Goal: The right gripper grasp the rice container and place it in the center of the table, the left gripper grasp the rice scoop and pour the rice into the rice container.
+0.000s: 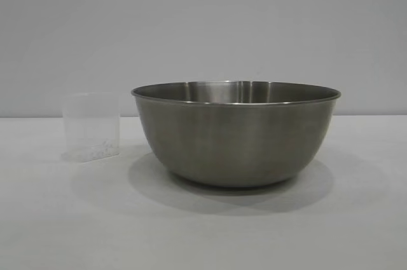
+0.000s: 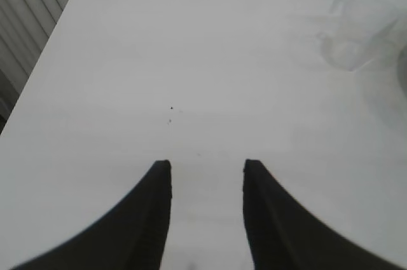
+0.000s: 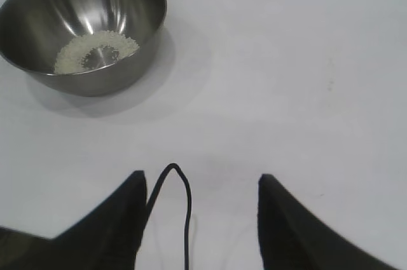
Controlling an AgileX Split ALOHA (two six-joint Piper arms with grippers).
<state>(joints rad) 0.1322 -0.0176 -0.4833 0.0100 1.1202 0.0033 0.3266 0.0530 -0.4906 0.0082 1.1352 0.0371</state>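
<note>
Both grippers are seen open and empty over the table [image 1: 203,232]: left gripper [image 2: 207,167] nearer the rice scoop [image 1: 91,127], right gripper [image 3: 202,181] facing the rice container [image 3: 82,25], rice [image 3: 95,51] already inside

A brushed silver-grey is shown by the rice container [image 1: 235,140], a pale whitish ring by the rice [image 3: 95,51], a frosted translucent white by the rice scoop [image 1: 91,127], plain white by the table [image 1: 203,232].

Left gripper [image 2: 207,167] angled downward, its two black pointed fingers [image 2: 159,206] parted with nothing between them, right gripper [image 3: 202,181] likewise tilted down, fingers [image 3: 280,219] spread wider and empty, black cable [image 3: 181,206] looping between them
</note>
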